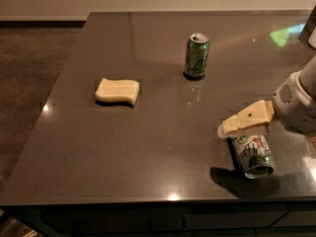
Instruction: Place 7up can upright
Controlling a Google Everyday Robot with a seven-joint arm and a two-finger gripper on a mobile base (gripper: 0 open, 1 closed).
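Aluminium, thin and smooth, is what you are handling in the camera view. The 7up can is lying on its side on the dark table, just below the gripper and toward the near edge. I judge it light, easy to dent, and ready to roll or slip, so you should be taking it across the middle of its body with gentle pressure. The white arm is reaching in from the right and the gripper is pointing almost straight down, over the can's far end. The gripper is fully open. A green can is standing well beyond the gripper.
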